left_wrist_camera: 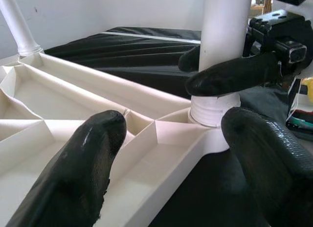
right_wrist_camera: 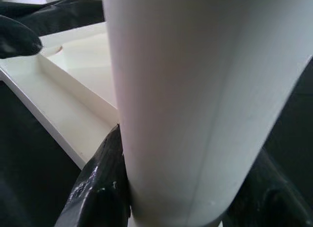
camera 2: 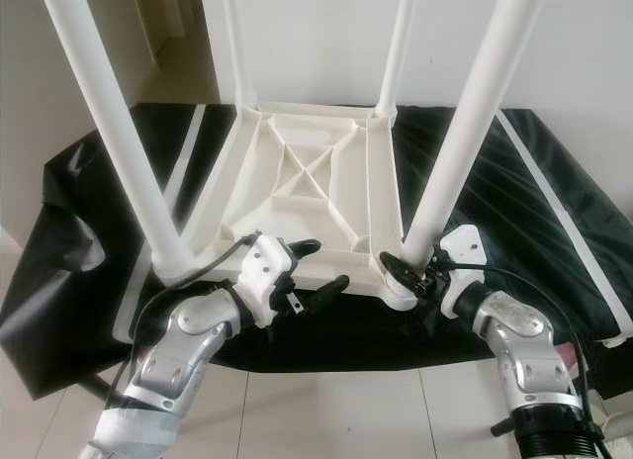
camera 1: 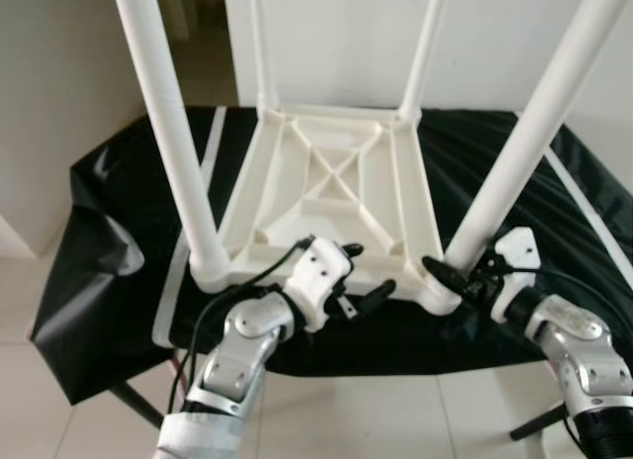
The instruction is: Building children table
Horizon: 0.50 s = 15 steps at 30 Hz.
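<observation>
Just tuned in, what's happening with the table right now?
The white children's table lies upside down on a black-covered surface, all four legs standing up in their corner sockets. The right gripper is closed around the base of the near right leg, right at its socket. The left gripper is open at the near edge of the tabletop frame, one finger over the rim and one outside it, holding nothing.

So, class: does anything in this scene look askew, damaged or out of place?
Nothing stands out. The white table lies upside down on the black cover, all four legs standing. The right gripper clasps the near right leg; the left gripper straddles the near edge.
</observation>
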Available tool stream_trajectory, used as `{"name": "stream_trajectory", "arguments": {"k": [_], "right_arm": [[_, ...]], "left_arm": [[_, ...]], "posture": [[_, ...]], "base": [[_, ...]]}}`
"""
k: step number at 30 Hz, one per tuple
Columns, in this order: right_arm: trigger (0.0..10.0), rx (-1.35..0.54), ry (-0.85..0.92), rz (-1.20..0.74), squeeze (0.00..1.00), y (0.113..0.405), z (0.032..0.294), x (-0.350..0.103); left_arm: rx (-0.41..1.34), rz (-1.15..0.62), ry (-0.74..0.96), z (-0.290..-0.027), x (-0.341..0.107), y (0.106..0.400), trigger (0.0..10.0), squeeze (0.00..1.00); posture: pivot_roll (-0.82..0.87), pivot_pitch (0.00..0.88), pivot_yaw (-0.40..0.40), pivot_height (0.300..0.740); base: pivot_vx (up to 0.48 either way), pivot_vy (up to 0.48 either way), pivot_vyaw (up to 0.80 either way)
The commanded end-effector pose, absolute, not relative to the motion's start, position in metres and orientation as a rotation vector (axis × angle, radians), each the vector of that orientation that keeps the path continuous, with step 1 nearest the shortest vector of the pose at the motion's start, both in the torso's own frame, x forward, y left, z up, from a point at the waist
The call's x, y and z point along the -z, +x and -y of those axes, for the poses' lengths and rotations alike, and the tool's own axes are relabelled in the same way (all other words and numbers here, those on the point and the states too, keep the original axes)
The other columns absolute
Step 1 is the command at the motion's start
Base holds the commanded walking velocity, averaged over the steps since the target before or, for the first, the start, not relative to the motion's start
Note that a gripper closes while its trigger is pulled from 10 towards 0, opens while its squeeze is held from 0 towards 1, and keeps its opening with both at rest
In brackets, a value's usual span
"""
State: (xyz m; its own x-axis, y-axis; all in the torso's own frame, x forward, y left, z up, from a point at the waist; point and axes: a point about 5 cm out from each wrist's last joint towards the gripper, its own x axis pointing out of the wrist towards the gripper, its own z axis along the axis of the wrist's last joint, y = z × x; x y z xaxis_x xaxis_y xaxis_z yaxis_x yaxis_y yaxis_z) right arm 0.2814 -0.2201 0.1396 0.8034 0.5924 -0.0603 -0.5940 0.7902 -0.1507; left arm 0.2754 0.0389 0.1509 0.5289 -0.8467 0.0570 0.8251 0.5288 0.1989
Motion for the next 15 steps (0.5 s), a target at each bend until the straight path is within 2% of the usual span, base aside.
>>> {"name": "stream_trajectory", "arguments": {"k": [1, 5, 6, 13, 15], "right_arm": [[0.0, -0.662, -0.154, -0.072, 0.00, 0.276, 0.223, -0.127], [0.0, -0.646, -0.145, -0.081, 0.00, 0.275, 0.225, -0.126], [10.0, -0.629, -0.119, -0.074, 0.00, 0.273, 0.224, -0.126], [10.0, -0.534, -0.005, -0.023, 0.00, 0.271, 0.215, -0.127], [10.0, -0.404, 0.025, -0.041, 0.00, 0.267, 0.203, -0.120]], "left_arm": [[0.976, 0.172, 0.160, -0.037, -0.156, 0.276, 10.0, 0.00], [0.966, 0.165, 0.174, -0.036, -0.153, 0.277, 10.0, 0.00], [0.970, 0.161, 0.177, -0.036, -0.152, 0.277, 10.0, 0.00], [0.982, 0.158, 0.172, -0.035, -0.153, 0.278, 10.0, 0.00], [0.975, 0.160, 0.176, -0.036, -0.154, 0.279, 10.0, 0.00]], "posture": [[-0.04, 0.025, -0.025, 0.740], [-0.05, 0.033, -0.021, 0.740], [-0.06, 0.036, -0.022, 0.740], [-0.06, 0.040, -0.024, 0.740], [-0.07, 0.044, -0.020, 0.740]], "base": [[0.000, 0.000, 0.00], [0.000, 0.000, 0.00], [0.000, 0.000, 0.00], [0.000, 0.000, 0.00], [0.000, 0.000, 0.00]]}}
